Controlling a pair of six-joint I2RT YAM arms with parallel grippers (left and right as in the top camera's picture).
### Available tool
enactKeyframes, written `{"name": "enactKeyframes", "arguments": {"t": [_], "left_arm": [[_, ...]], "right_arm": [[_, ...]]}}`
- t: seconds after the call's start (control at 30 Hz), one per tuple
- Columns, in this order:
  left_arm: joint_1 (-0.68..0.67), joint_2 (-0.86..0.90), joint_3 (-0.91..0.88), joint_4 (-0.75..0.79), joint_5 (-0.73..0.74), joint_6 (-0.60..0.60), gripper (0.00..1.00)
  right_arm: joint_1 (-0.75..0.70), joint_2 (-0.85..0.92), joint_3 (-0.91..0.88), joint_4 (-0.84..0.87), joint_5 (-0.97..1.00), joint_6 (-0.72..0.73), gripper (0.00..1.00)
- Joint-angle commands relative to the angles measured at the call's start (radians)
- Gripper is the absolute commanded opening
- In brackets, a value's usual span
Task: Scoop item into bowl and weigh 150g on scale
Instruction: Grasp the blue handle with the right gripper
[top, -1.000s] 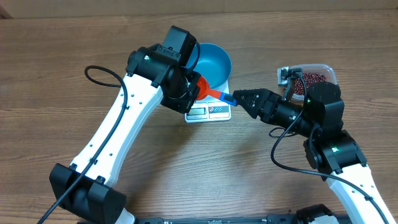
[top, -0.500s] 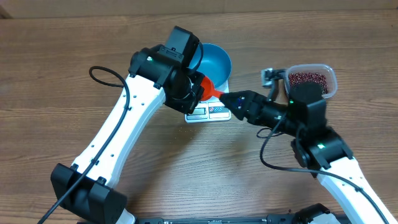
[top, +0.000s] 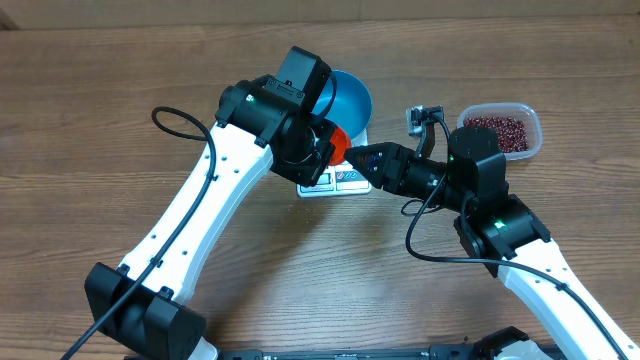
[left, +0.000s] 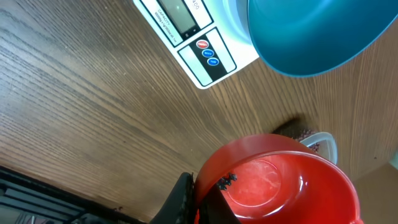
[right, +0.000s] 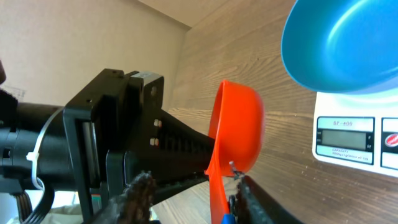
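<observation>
Hidden bits first. From overhead the left arm's wrist covers the left rim of the bowl (top: 350, 95). Most of the scale (top: 338, 180) sits under the bowl and arms, with only the button edge showing. The display digits are too small to read in either wrist view. In the left wrist view the tub (top: 505, 130) is a sliver behind the scoop (top: 337, 143).

The left gripper (top: 318, 150) has its fingertips buried behind the scoop. Its jaws are fully closed and the scoop rides at them, so it has hold of the scoop (exact grip spot not visible).

On the right gripper (right: 194, 193), the fingers (right: 140, 193) stand either side of the scoop's handle (right: 217, 180). The handle is close against one finger with a gap to the other, so the jaws are part open and not clamped. The handle's end runs off the bottom of the right wrist frame.

Containers:
- The bowl sits on the scale; what shows of its inside is plain blue.
- The scoop is tipped on its side, just beside the bowl's near rim and above the scale's button edge. Its inside is glossy red plastic.
- The beans (top: 497, 128) I can see are a maroon layer in the clear tub, well to the right of the scale on the wooden table (top: 100, 90).
</observation>
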Motion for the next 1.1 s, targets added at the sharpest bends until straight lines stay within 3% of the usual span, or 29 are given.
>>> {"name": "enactKeyframes", "arguments": {"t": [0.0, 0.4, 0.63, 0.67, 0.83, 0.87, 0.93, 1.07], "left_arm": [[-0.002, 0.006, 0.005, -0.002, -0.035, -0.026, 0.04], [-0.001, 0.006, 0.005, -0.002, -0.039, -0.026, 0.04], [-0.001, 0.006, 0.005, 0.0, -0.039, -0.026, 0.07], [-0.001, 0.006, 0.005, -0.001, -0.039, -0.026, 0.13], [-0.001, 0.006, 0.005, -0.001, -0.04, -0.026, 0.65], [-0.001, 0.006, 0.005, -0.001, -0.041, -0.026, 0.7], [-0.001, 0.006, 0.005, -0.001, -0.048, -0.024, 0.75], [0.0, 0.005, 0.005, -0.001, -0.108, 0.016, 0.73]], "right_arm": [[0.004, -0.003, 0.016, 0.0, 0.011, 0.0, 0.38], [0.004, -0.003, 0.016, -0.009, 0.011, 0.0, 0.13], [0.004, -0.002, 0.016, -0.011, 0.011, 0.0, 0.04], [0.004, -0.002, 0.016, -0.011, 0.011, 0.0, 0.04], [0.004, -0.002, 0.016, -0.01, 0.011, 0.0, 0.04], [0.004, -0.002, 0.016, -0.011, 0.013, 0.0, 0.04], [0.003, -0.003, 0.016, -0.011, 0.019, 0.0, 0.04], [0.002, -0.003, 0.016, -0.013, 0.026, -0.018, 0.04]]}}
